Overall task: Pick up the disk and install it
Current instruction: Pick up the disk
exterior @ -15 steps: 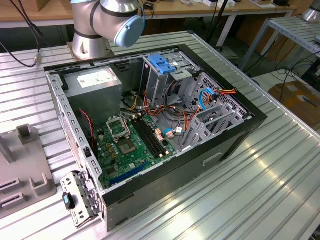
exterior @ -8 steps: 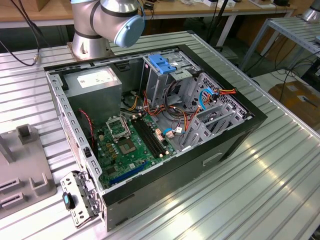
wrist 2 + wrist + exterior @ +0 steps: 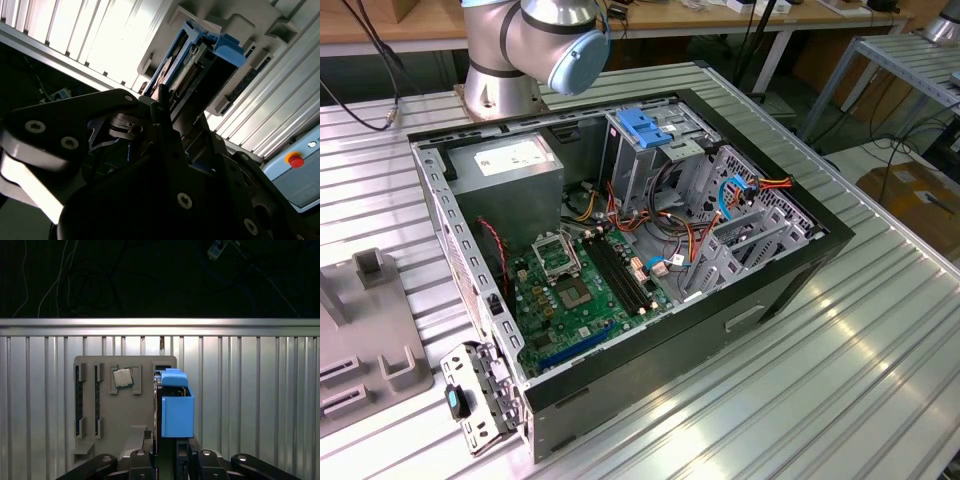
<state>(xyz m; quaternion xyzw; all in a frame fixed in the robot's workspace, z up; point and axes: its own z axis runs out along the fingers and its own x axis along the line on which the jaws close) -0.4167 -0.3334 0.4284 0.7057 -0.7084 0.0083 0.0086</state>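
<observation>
On edge in the gripper, above the grey holder [image 3: 135,415] [image 3: 215,15], in both wrist views: the disk [image 3: 177,412] [image 3: 185,60], grey metal framed by bright blue rails. Right at its near end, the gripper [image 3: 172,457] [image 3: 165,107], lined up with the disk's thin edge. It is clamped on the disk.

In a shallow pocket of the holder: a square processor chip [image 3: 122,376]. Under the holder, the ribbed metal counter [image 3: 250,400] [image 3: 90,35] [image 3: 800,400].

In the exterior view, holder [image 3: 370,330] at the exterior view's left, just beside an open computer case [image 3: 770,290] lying on its side. Inside the case: green motherboard [image 3: 575,290], silver power supply [image 3: 510,165], grey cage with a blue latch [image 3: 645,125], loose red and orange cables. Behind the case, the arm's base [image 3: 535,40]. In the second wrist view, a red button [image 3: 296,160] on a pale box.
</observation>
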